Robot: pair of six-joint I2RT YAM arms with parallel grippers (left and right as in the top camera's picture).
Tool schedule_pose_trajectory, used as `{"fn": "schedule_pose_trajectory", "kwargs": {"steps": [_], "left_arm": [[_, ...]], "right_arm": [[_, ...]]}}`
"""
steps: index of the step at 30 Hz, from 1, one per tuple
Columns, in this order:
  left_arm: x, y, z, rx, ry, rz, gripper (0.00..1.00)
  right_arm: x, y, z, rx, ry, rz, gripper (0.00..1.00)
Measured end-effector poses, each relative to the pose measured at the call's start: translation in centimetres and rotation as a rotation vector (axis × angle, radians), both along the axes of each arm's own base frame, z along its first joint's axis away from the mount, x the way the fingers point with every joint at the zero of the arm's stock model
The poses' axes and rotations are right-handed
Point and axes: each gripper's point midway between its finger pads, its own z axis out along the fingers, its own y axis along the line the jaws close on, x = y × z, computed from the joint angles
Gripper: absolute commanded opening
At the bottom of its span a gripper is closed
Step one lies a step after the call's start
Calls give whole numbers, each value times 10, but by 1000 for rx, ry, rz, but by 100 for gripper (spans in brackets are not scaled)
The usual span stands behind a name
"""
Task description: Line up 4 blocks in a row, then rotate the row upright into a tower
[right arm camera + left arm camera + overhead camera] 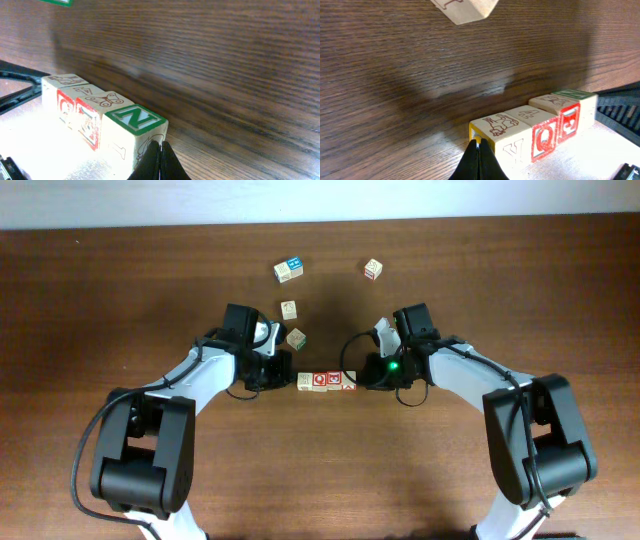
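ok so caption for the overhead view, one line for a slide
Left gripper and right gripper, both shut, flank a row of alphabet blocks, five loose cubes beyond.

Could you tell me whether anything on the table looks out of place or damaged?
Nothing looks damaged or spilled. The row of four blocks sits straight between the left gripper and right gripper, both shut. Some loose blocks beyond it lie turned at an angle.

Overhead looks down; both low wrist views closely share the blocks (545,140).
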Motion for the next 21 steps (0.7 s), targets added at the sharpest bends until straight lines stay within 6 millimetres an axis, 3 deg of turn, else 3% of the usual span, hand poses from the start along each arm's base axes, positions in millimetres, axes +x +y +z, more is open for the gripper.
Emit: {"fn": "schedule_pose_trajectory", "kwargs": {"steps": [6,21], "left_arm": [[0,1,-1,8,1,3,0],[0,1,-1,9,0,3,0]], "right_arm": [[4,3,25,18,-64,6,4],[4,4,32,24,-78,9,4]]}}
